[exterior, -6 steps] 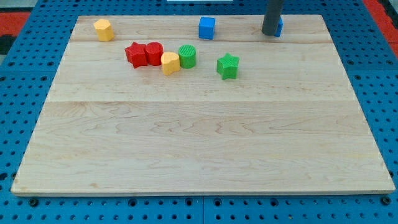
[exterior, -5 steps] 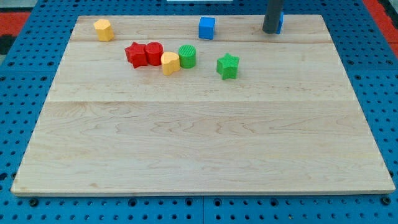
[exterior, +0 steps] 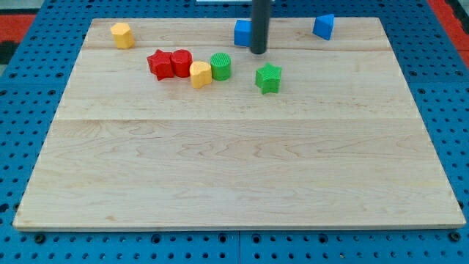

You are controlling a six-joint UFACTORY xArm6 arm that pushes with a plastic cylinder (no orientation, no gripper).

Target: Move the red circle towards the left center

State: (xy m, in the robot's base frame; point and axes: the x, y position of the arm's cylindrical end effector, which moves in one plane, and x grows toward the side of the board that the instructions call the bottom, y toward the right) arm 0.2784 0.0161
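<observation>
The pale wooden desk (exterior: 242, 183) lies on a blue pegboard, and every block sits in the strip along the view's top. From that strip down to the desk's bottom edge the wood is bare, and so is the left side below the yellow hexagonal block (exterior: 122, 34), which stands in the top-left corner close to both edges.

My tip (exterior: 258, 51), the end effector, is a plain dark rod with nothing to open or close, and it holds nothing. It stands on the desk just to the right of the blue cube (exterior: 243, 32), close beside it; I cannot tell if they touch.

The red circle block (exterior: 181, 63) lies well to the left of my tip and slightly lower in the view. It touches the red star block (exterior: 159, 63) on its left and the yellow heart-shaped block (exterior: 200, 74) on its lower right. The green circle block (exterior: 220, 66) sits between that cluster and my tip, the green star block (exterior: 269, 77) just below my tip, and the blue wedge-shaped block (exterior: 324, 26) to its upper right.

The rod rises nearly upright out of the view's top.
</observation>
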